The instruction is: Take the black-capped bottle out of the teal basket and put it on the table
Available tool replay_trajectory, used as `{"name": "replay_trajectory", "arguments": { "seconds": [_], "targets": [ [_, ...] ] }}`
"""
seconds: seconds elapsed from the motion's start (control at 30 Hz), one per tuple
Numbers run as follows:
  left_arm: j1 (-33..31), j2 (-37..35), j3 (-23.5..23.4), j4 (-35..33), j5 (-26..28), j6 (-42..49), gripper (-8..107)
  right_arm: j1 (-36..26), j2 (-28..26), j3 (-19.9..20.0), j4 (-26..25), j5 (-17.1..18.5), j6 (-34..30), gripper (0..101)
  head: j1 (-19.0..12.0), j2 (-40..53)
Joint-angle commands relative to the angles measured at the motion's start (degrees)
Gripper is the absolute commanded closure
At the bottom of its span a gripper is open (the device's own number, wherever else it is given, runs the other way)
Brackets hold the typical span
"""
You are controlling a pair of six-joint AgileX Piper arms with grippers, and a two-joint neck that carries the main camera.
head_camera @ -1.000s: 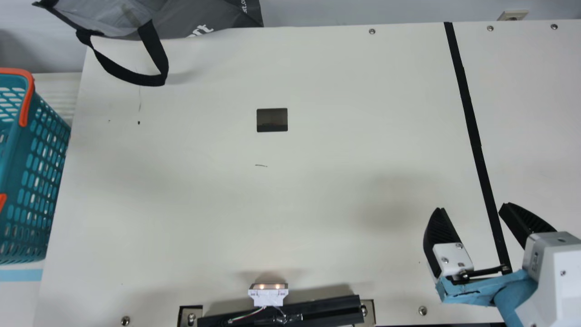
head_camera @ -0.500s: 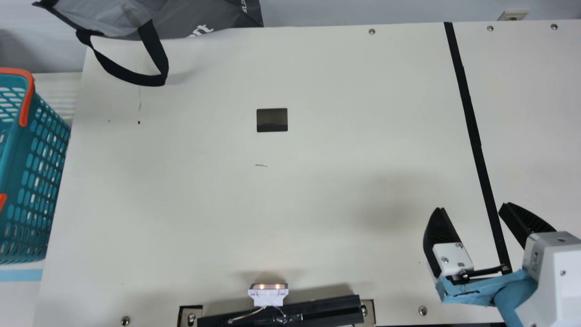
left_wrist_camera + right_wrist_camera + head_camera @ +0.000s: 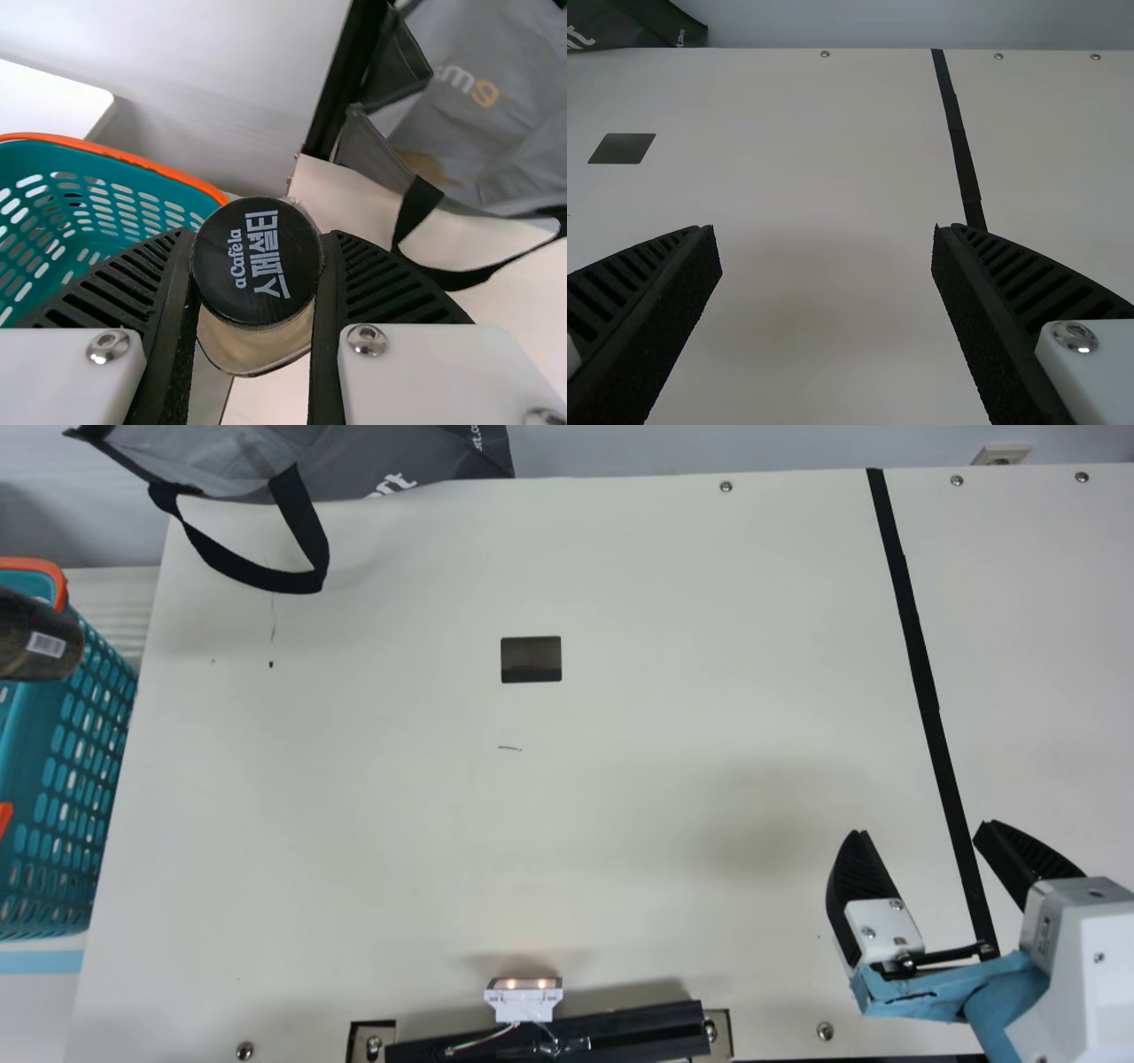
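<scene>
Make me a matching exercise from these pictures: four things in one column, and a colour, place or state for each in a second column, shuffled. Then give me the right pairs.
Column one:
1. Bottle
2. Basket
3. Right gripper
4. Bag

Column two:
A. Grey, at the far edge of the table
B. Open, with nothing between its fingers
C. Teal
D. Held in the left gripper

Right pairs: 1-D, 2-C, 3-B, 4-A

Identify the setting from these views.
Probably a robotics lab or test bench: a pale table with screwed-down edges, black tape laid across it, and a robot gripper over it.
</scene>
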Motion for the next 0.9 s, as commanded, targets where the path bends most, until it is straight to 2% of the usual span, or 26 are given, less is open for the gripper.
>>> {"name": "replay_trajectory", "arguments": {
  "seconds": [0.0, 0.4, 0.87],
  "targets": [
    [-3.4, -0.1, 0.3, 3.1, -0.8, -3.0, 99, 0.0, 0.0, 0.0, 0.0, 0.0, 0.0, 10, -0.5, 0.5],
    [-18.3, 1.4, 1.3, 17.6, -4.4, -18.1, 99, 0.0, 0.0, 0.0, 0.0, 0.0, 0.0, 10, -0.5, 0.5],
    [-35.0, 4.2, -0.5, 32.8, -4.9, -36.8, 99, 0.0, 0.0, 0.0, 0.0, 0.0, 0.0, 10, -0.5, 0.5]
  ]
}}
